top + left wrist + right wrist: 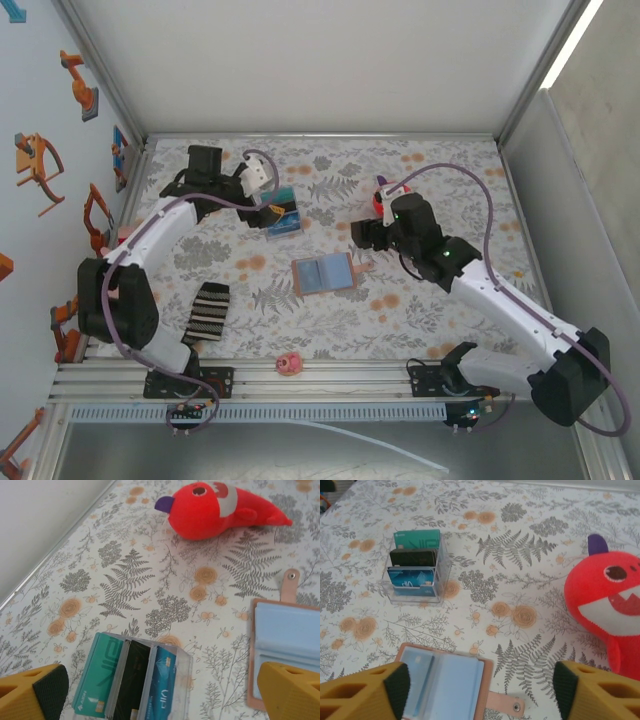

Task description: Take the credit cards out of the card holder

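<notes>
The card holder [323,272] lies open and flat mid-table, tan outside with blue inner faces and its snap tab [505,703] pointing right. Three credit cards [132,682], teal, black and blue, stand in a clear plastic rack [283,213] at the back left. My left gripper [160,700] hangs open just over that rack [415,567], and nothing sits between its fingers [35,690]. My right gripper [480,690] is open wide, high up behind the card holder's [445,685] right edge, not touching it. From above, the left gripper [268,200] and right gripper [362,238] flank the holder.
A red plush fish [383,197] lies behind the right gripper, close to it [607,600]. A black-and-white striped cloth [208,310] sits front left and a small pink object [289,364] by the front rail. Walls close in the left, back and right sides.
</notes>
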